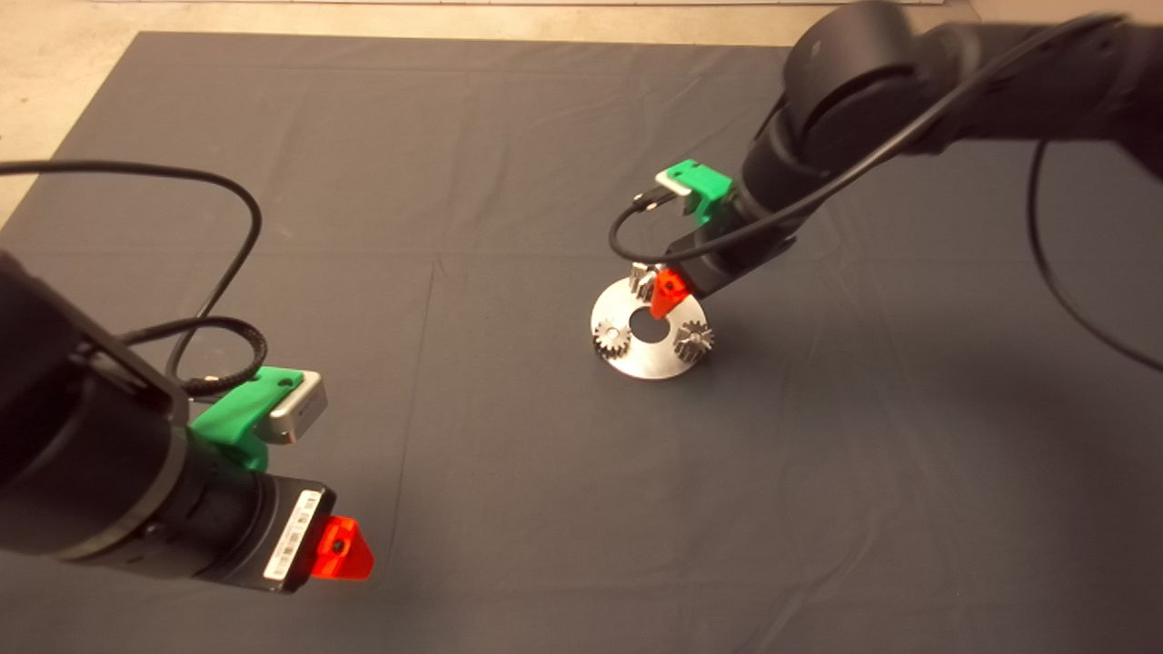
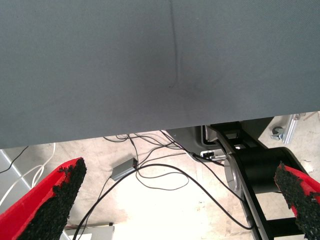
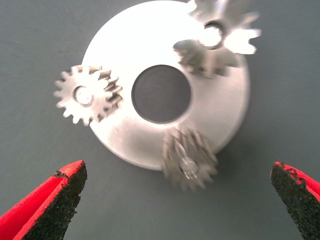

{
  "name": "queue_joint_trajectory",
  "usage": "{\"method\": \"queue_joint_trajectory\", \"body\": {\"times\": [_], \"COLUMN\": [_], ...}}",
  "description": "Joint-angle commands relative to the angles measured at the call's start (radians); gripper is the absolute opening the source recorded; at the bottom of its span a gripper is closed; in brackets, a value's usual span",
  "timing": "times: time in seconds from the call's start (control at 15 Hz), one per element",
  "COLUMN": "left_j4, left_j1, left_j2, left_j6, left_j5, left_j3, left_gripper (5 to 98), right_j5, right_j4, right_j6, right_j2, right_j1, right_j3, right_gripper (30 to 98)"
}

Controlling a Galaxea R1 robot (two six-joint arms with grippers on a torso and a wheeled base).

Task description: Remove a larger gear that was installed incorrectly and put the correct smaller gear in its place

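1. My right gripper (image 3: 175, 200) hangs over the round metal plate (image 1: 649, 361) sitting on the dark mat (image 1: 509, 436), fingers spread wide, nothing in them.
2. Three gears sit on the plate's rim. The one closest to my fingers (image 3: 189, 159) looks a bit darker with slanted teeth, but that isn't the larger gear.
3. The other two are silvery ones, a small one here (image 3: 86, 95) and the larger gear across the centre hole (image 3: 217, 37).
4. Left gripper (image 2: 175, 200) is parked at the mat's near-left edge, fingers wide apart too, holding nothing, floor cables (image 2: 165, 175) in its view.
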Motion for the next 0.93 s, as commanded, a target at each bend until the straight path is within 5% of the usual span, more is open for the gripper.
{"method": "queue_joint_trajectory", "body": {"times": [0.0,0.87], "left_j4": [-0.014,-0.014], "left_j1": [-0.006,-0.006], "left_j2": [0.000,0.000], "left_j6": [-0.007,-0.006], "left_j5": [0.019,0.017], "left_j3": [0.015,0.016], "left_gripper": [97.8,97.8], "right_j5": [-0.005,0.003], "right_j4": [-0.058,-0.139], "right_j6": [-0.017,-0.052], "right_j2": [0.017,0.118], "right_j1": [0.005,-0.023], "right_j3": [-0.049,-0.234], "right_gripper": [97.6,97.6]}}
